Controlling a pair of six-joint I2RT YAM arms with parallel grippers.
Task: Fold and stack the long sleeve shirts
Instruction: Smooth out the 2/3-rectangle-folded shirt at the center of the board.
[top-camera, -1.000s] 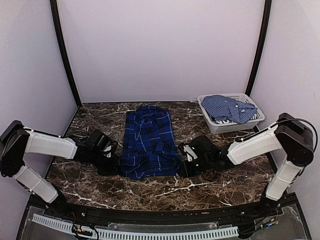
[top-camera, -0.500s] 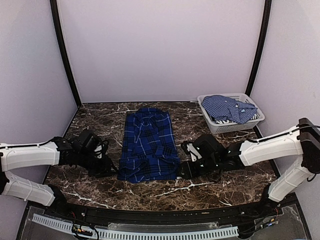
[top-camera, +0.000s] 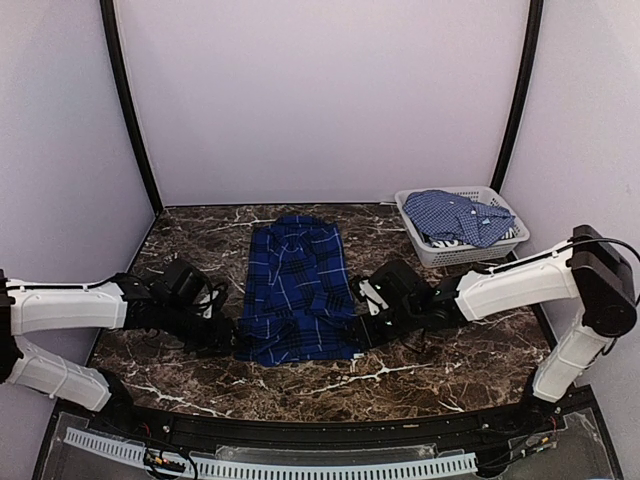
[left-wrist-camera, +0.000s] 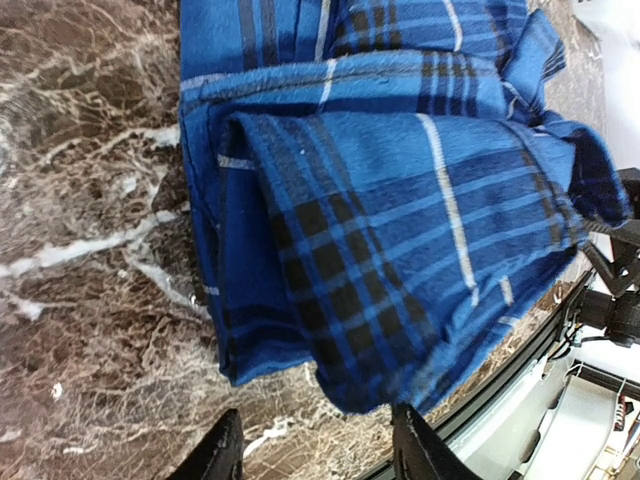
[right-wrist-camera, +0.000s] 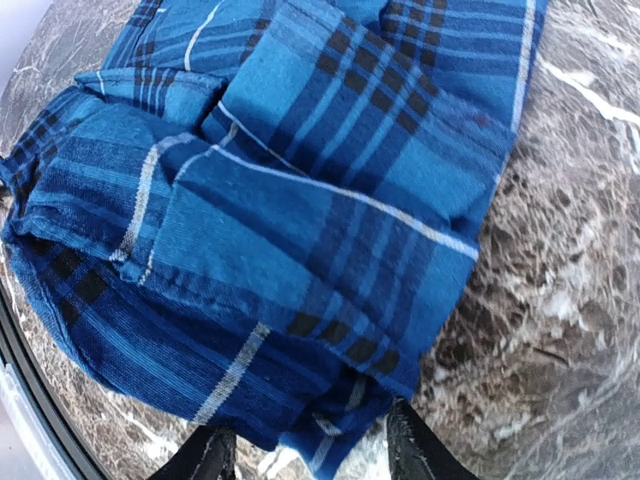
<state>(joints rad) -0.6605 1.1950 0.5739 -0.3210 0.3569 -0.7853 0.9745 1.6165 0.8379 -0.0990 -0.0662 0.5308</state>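
Observation:
The dark blue plaid shirt lies folded lengthwise in the middle of the marble table. My left gripper is open at its near left corner; in the left wrist view the shirt's hem lies just ahead of the fingertips. My right gripper is open at the near right corner; in the right wrist view the shirt's edge hangs between the open fingers. The lighter fine-checked shirt lies crumpled in the basket.
The pale lattice basket stands at the back right by the wall. The table's black front rail runs close in front of the shirt's near edge.
Both arms have risen slightly at the shirt's near corners. The left gripper has opened by the hem, the right gripper by the edge.

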